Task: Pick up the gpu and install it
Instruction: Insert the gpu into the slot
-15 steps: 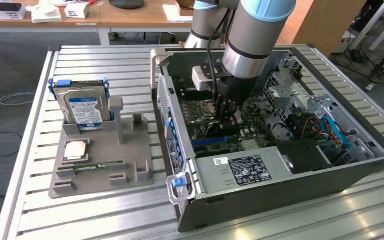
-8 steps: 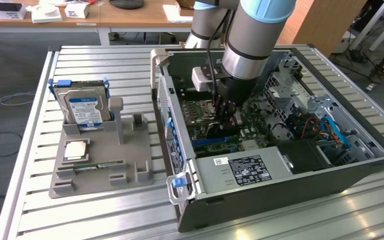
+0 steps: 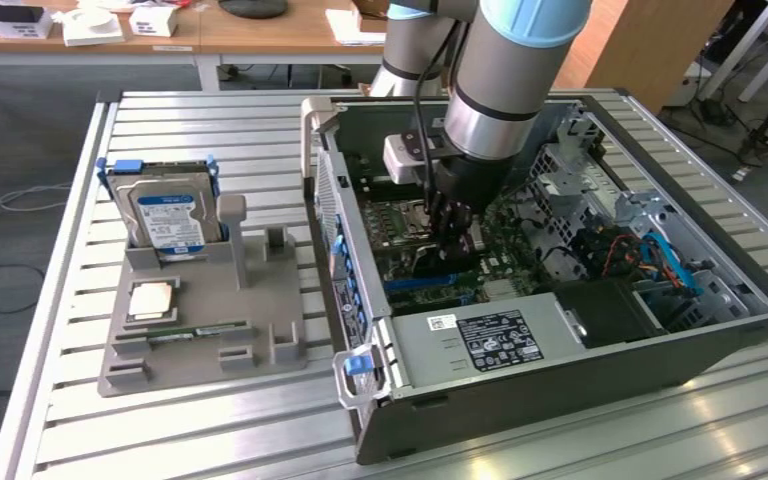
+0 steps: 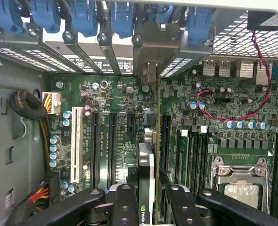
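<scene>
Gripper (image 4: 151,194) partly closed on gpu (image 4: 146,162), edge-on over motherboard (image 4: 125,141) inside computer case (image 3: 598,372); install step, seating likely calls for square, straight descent

One word I can read. Wrist view: 1 small pale logo mark (image 4: 143,218) on the black edge of the gpu (image 4: 145,186), with "nvidia" beside it. White sticker (image 4: 111,64) touching the motherboard (image 4: 125,146) edge: lines of print, unreadable. Exterior view: white label (image 3: 487,338) on the grey power supply (image 3: 418,352), near end of the case, black print and symbols, unreadable. Blue label (image 3: 171,222) on the hard drive (image 3: 157,192), exterior view's left: unreadable.
</scene>
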Robot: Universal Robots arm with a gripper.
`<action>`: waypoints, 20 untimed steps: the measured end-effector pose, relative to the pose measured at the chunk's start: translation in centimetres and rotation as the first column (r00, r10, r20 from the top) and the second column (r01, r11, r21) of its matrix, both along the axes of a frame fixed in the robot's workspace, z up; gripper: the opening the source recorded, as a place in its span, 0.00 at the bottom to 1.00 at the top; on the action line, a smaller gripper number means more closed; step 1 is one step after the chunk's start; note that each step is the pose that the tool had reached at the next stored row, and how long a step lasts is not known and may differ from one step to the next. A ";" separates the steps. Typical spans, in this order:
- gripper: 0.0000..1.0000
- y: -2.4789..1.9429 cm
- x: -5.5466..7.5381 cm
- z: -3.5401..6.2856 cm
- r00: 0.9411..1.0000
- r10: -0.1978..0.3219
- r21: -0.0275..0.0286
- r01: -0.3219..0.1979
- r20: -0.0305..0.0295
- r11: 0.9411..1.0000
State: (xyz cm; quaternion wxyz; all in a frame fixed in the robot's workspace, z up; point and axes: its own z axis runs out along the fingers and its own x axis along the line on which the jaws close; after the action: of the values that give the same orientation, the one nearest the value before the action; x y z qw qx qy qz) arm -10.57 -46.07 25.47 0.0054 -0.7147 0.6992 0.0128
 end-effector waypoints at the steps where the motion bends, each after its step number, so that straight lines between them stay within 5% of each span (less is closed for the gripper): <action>1: 0.27 0.00 0.0 -0.01 1.000 0.000 0.000 0.000 0.000 1.000; 20: 0.27 0.00 0.0 0.01 1.000 0.000 0.001 0.000 0.000 1.000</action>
State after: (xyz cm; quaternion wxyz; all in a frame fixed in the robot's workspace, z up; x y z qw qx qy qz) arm -10.57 -46.07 25.47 0.0057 -0.7147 0.6992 0.0129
